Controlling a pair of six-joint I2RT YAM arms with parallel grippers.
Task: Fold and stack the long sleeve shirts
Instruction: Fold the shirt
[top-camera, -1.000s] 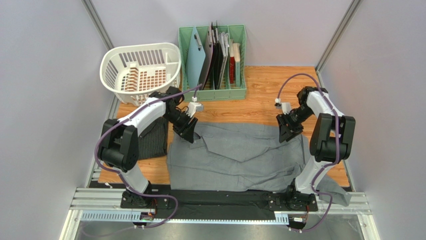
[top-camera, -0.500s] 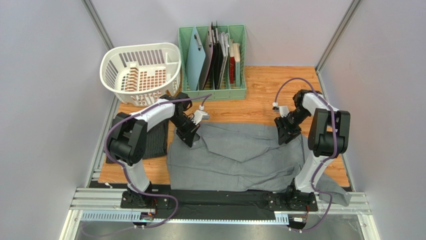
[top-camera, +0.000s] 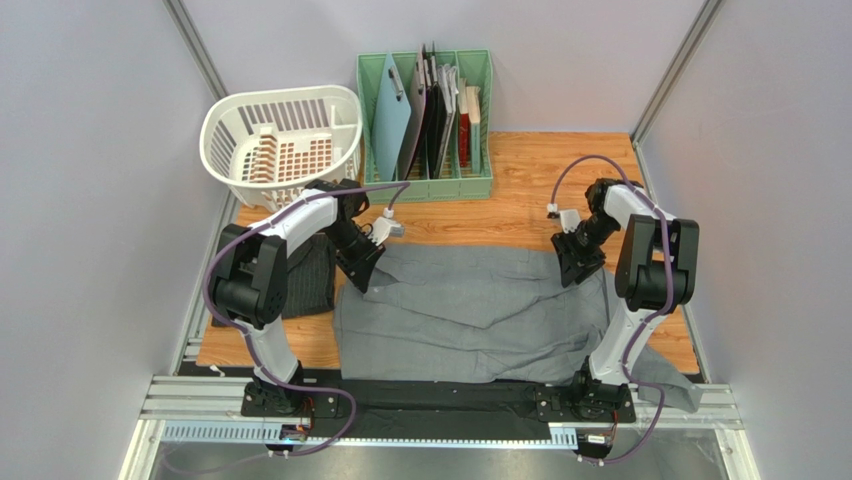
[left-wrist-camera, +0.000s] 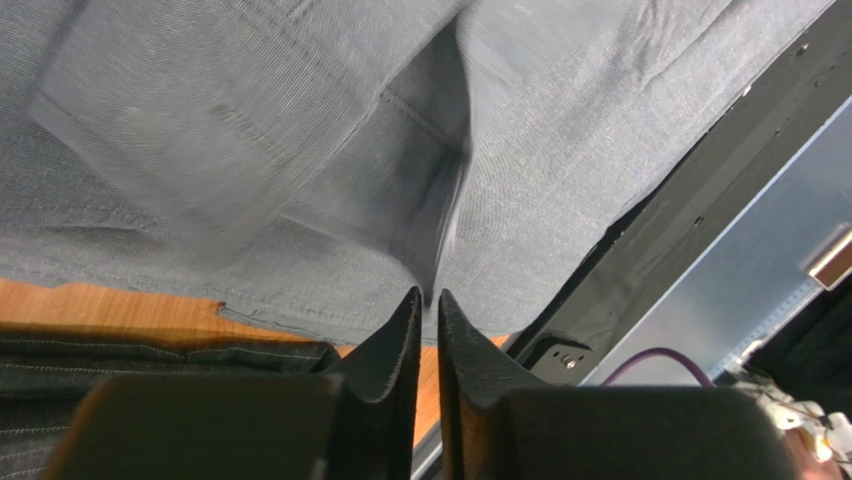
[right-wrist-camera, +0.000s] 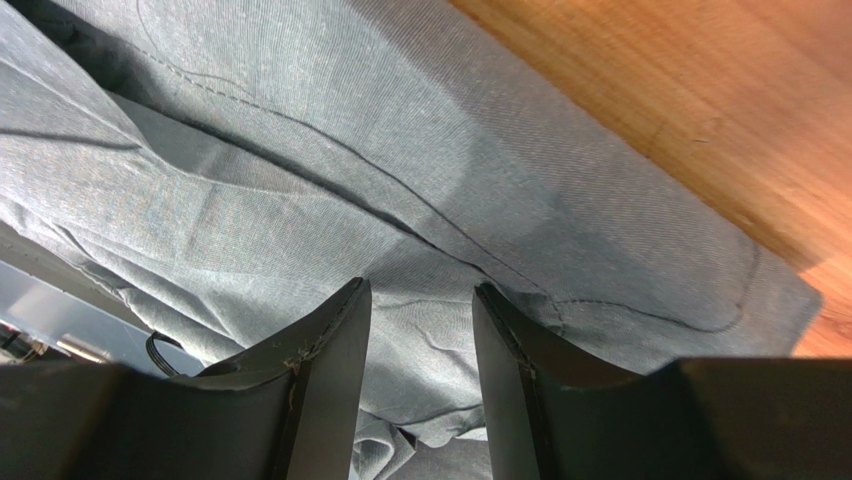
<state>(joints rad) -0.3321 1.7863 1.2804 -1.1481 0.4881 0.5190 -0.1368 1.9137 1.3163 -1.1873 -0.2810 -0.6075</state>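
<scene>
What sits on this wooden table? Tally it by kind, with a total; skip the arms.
Shirts: 2 (plain grey cloth long-sleeve shirt, dark charcoal pinstriped cloth shirt)
Baskets: 1 (white slotted plastic laundry basket)
File racks: 1 (mint-green plastic file rack, contents not counted)
Total: 4

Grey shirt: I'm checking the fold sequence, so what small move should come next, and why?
Probably shut the right gripper on the grey shirt. Its jaws stand open over cloth near the far right corner, while the left gripper looks pinched shut on a fold at the far left. With both sides held, the far edge could be lifted to fold.
</scene>
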